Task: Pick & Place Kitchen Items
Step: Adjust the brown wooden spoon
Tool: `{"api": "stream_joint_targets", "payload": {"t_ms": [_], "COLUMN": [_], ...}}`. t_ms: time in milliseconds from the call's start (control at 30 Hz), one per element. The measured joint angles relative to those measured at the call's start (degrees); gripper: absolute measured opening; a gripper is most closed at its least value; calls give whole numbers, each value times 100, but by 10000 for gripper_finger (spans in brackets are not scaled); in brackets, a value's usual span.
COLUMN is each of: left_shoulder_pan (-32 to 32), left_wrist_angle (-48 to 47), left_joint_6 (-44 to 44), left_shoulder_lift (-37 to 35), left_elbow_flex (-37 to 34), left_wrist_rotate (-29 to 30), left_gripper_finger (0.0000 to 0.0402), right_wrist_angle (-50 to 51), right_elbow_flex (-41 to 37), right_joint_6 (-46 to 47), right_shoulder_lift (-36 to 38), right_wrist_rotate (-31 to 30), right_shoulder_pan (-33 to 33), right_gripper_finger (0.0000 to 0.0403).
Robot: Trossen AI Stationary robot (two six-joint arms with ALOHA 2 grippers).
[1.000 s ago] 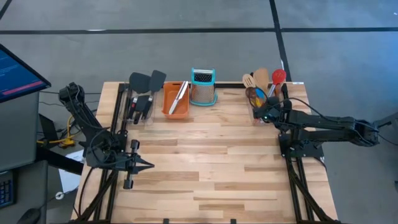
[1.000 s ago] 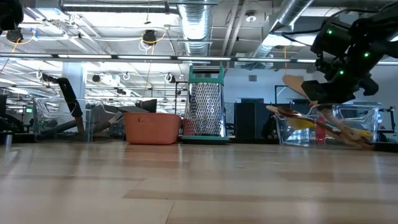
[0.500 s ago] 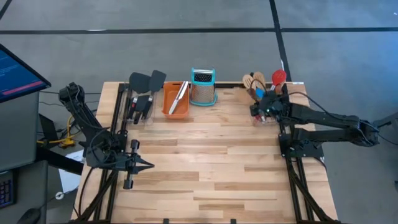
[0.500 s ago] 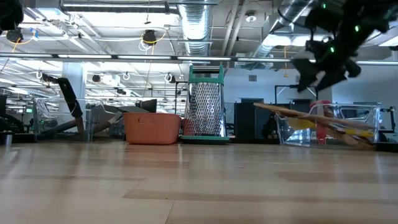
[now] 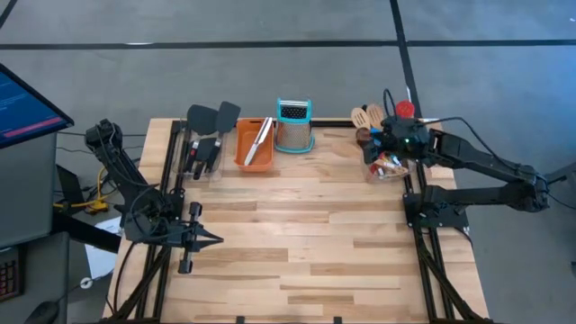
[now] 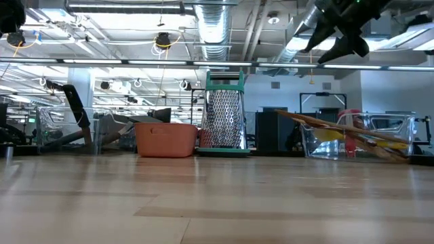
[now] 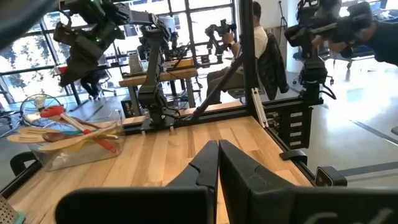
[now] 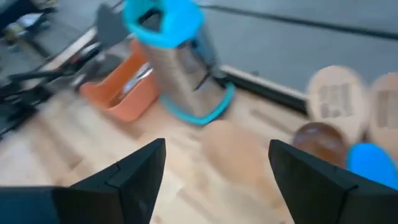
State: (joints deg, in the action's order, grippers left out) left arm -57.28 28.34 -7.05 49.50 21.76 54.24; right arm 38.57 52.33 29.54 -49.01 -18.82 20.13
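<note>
**Empty-handed above the utensil bin**

Our right gripper (image 5: 385, 144) hangs spread wide and holding nothing, above the clear bin (image 5: 382, 165) at the far right of the table (image 5: 297, 243). The kitchen utensils (image 5: 373, 119), wooden spoons with a red and a blue one, lie heaped in that bin, handles crossing and heads jutting over its rim. A few more sit in the orange tray (image 5: 255, 144) and beside it at far left, next to the grater (image 5: 293, 125).

Our left gripper (image 7: 216, 163) waits clenched on nothing at the near left edge.

The risk we see is the tangle: coming down on one handle could snag a neighbour and drag it out, or tip the light bin. The grater stands close enough to clip on a leftward carry.
</note>
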Motion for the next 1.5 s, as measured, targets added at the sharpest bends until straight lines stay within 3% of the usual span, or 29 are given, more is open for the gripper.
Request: {"api": "stream_joint_targets", "payload": {"t_ms": [167,433,600,867,1000,1233,1400,1500], "left_shoulder_pan": [-1,0,0,0,0,0,0,-2], "left_wrist_angle": [2,0,1,0,0,-1,-1,0], "left_joint_6": [0,2,2,2,2,1,2,2], "left_shoulder_lift": [0,0,2,2,2,2,2,2], "left_elbow_flex": [0,0,0,0,0,0,0,0], "left_wrist_rotate": [2,9,28,26,26,22,20,20], "left_gripper_finger": [2,2,2,2,2,2,2,2], "right_wrist_angle": [183,636,603,584,502,359,-55,-299], "right_elbow_flex": [8,3,1,1,1,1,1,1], "right_joint_6": [-5,-7,-6,-250,-407,-463,-155,-55], "right_shoulder_lift": [-84,-844,-1482,-2551,-2893,-3320,-3709,-4048], "right_wrist_rotate": [543,567,561,546,532,-501,-1651,-1900], "right_shoulder_pan": [-269,-1062,-1329,-1482,-1621,-1995,-2239,-2293], "right_gripper_finger": [272,235,171,18,11,2,1,1]}}
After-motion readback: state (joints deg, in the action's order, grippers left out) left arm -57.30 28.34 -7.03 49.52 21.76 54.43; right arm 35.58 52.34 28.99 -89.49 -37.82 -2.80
